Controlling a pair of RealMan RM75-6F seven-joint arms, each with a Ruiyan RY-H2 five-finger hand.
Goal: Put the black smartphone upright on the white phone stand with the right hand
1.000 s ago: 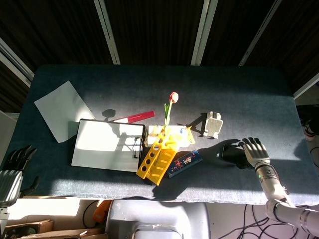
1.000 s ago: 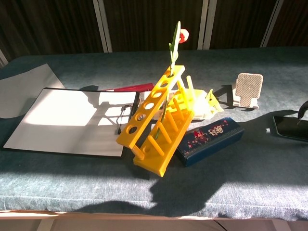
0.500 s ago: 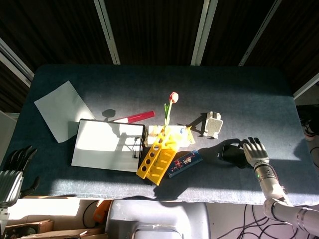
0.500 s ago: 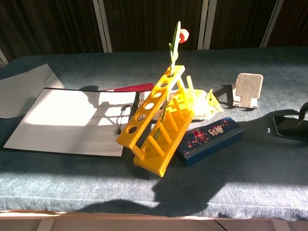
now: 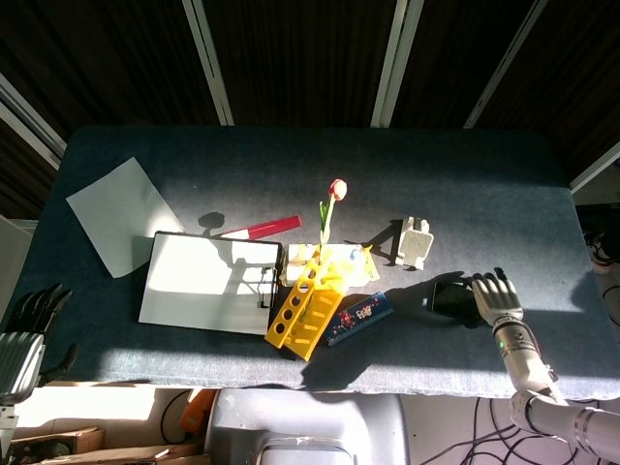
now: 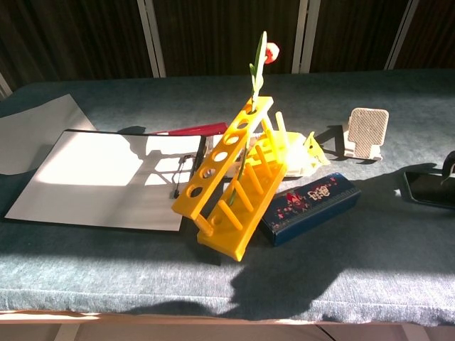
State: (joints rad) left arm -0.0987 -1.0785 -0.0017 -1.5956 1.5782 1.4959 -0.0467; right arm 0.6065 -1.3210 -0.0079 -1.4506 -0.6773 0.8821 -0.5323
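Note:
The black smartphone [image 5: 449,297] lies flat on the table, in shadow, right of the blue box; the chest view shows its near end [image 6: 429,189] at the right edge. My right hand [image 5: 496,297] lies over the phone's right end with fingers spread; I cannot tell whether it grips. In the chest view only a sliver of the right hand [image 6: 449,165] shows. The white phone stand [image 5: 415,242] stands behind the phone, bare, also seen as the perforated stand [image 6: 367,132]. My left hand [image 5: 24,329] hangs off the table's left front corner, holding nothing.
A yellow rack [image 5: 305,305] leans on a white basket with a tulip [image 5: 335,191]. A blue patterned box [image 5: 357,318] lies beside it. A clipboard with white paper [image 5: 208,282], a red ruler [image 5: 262,230] and a loose sheet [image 5: 121,214] lie to the left.
My right hand has drawn back slightly toward the table's front edge. The phone has stayed flat where it was.

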